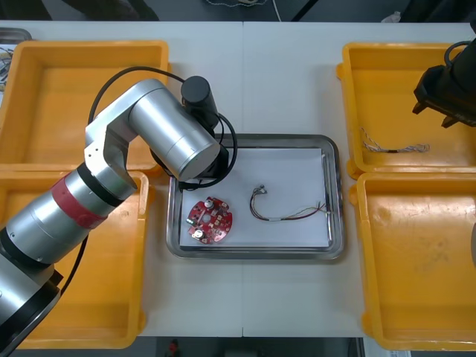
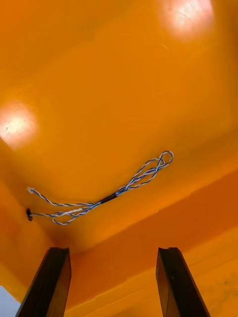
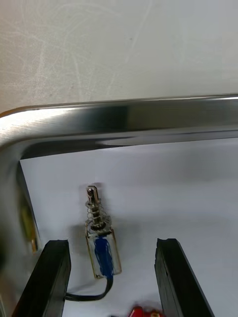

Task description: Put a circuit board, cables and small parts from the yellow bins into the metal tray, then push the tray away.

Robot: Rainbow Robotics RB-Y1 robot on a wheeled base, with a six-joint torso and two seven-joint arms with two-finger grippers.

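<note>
2 tools: both stand wide open and hold nothing.
Left tool [image 3: 111, 245]: over the far-left corner of the metal tray [image 1: 336, 223], its fingers on either side of a small metal part [image 3: 101, 247] without touching it.
Small metal part: lies flat on the tray's white lining just inside that corner, spring end toward the far rim, with a black lead trailing from the other end.
Right tool [image 2: 114, 250]: hangs over the far right bin [image 1: 394, 82], aimed at the twisted blue and white cable [image 2: 108, 198].
Cable's place: alone on the bin floor, toward the near edge, with loops at one end and loose tails at the other.
Already in the tray: a round red circuit board [image 1: 209, 220] by the near-left corner; a thin cable [image 1: 277, 219] running from the middle toward the right edge.
Cable handling: probably very light and limp — it should droop from any hold, and the loops could snag on the bin wall.
Where to grip: the short black sleeve at mid-length looks best, since the strands are bundled there and both halves would hang evenly. The cable lies flat, so the fingers likely must reach the floor.
Part handling: stiff, compact, likely slick on its metal case — hold across the flat sides, not the spring.
</note>
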